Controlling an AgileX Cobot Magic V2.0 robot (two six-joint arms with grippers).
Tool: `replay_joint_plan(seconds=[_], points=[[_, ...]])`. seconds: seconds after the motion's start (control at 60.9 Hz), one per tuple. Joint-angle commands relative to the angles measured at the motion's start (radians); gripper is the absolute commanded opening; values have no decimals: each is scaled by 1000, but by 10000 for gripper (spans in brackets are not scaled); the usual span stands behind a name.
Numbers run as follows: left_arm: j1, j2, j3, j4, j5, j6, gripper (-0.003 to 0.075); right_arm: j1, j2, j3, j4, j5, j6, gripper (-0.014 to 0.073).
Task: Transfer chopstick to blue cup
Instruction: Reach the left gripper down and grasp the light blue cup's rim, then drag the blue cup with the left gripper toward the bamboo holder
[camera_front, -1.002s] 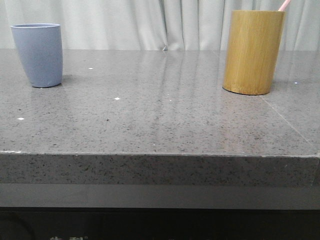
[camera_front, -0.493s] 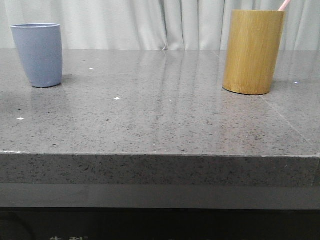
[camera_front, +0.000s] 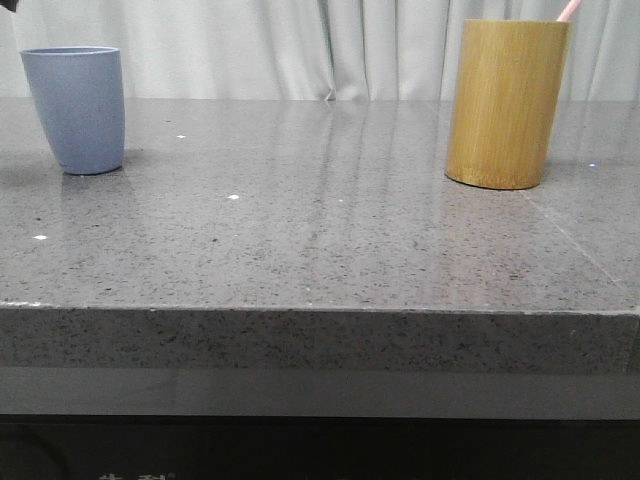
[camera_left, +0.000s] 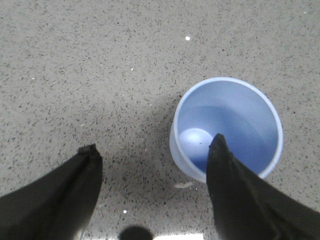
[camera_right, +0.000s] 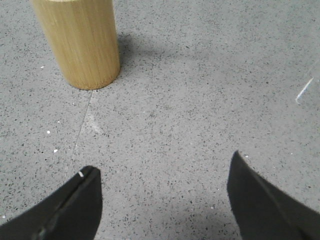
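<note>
The blue cup (camera_front: 77, 108) stands upright at the far left of the table, empty inside in the left wrist view (camera_left: 235, 120). A pink chopstick tip (camera_front: 568, 10) sticks out of the tall bamboo holder (camera_front: 505, 103) at the right. My left gripper (camera_left: 152, 147) is open and empty above the table, one finger (camera_left: 225, 175) over the cup's rim. A dark bit of it shows at the front view's top left corner (camera_front: 8, 5). My right gripper (camera_right: 162, 167) is open and empty above bare table, apart from the bamboo holder (camera_right: 80, 42).
The grey speckled stone table (camera_front: 320, 230) has its front edge near the camera. A seam (camera_right: 82, 127) runs across the table by the holder. White curtains (camera_front: 280, 45) hang behind.
A dark part of the left gripper has come into the front view's top left corner, and a shadow has spread left of the blue cup. Cups have not moved.
</note>
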Motion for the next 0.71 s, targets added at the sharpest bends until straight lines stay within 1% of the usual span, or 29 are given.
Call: replay_joint_plan(seconds=[0.0, 0.263, 0.476, 0.608, 0.64, 0.69], points=[[-21, 5, -81, -19, -20, 20, 440, -5, 3, -31, -9, -67, -9, 540], [-71, 128, -195, 24, 38, 19, 440, -5, 3, -31, -9, -67, -9, 540], [-71, 202, -281, 56, 111, 19, 440, -5, 3, -31, -9, -67, -9, 540], [-71, 223, -297, 56, 113, 19, 439, -5, 3, -31, -9, -67, -9, 540], [-71, 226, -297, 56, 116, 19, 435, -5, 3, -31, -9, -66, -9, 540], [-71, 232, -297, 56, 123, 19, 407, -5, 3, -31, -9, -66, -9, 540]])
